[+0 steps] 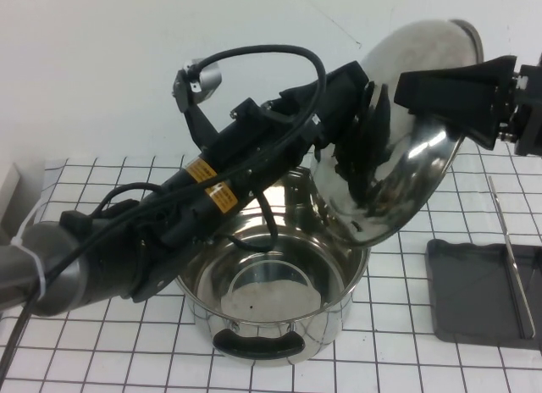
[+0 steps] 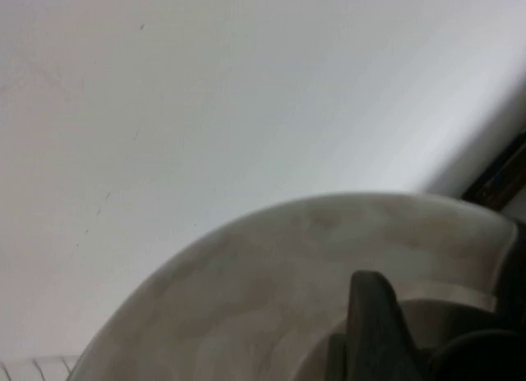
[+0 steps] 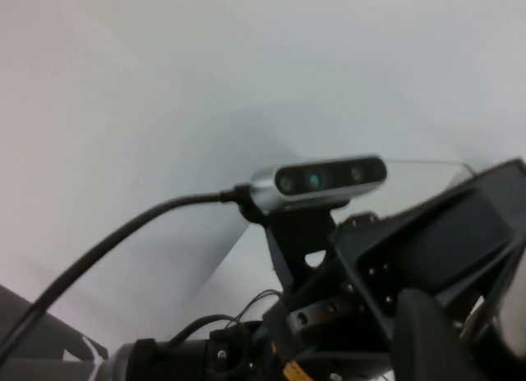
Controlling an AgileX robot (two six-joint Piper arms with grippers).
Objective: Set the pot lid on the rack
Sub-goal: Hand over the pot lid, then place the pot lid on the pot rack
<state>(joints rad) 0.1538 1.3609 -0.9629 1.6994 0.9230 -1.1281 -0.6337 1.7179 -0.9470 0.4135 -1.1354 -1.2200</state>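
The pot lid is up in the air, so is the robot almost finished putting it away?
About halfway. Done: the pot lid is off the pot and tilted in the air above it. In hand: the left gripper is at the lid's outer face, and the right gripper reaches its upper side, though neither grip shows clearly. Left: carrying it right and setting it on the rack, which holds no lid yet.

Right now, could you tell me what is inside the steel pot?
The steel pot looks empty: bare shiny bottom. The left gripper and right gripper hold the pot lid above, hiding the far rim.
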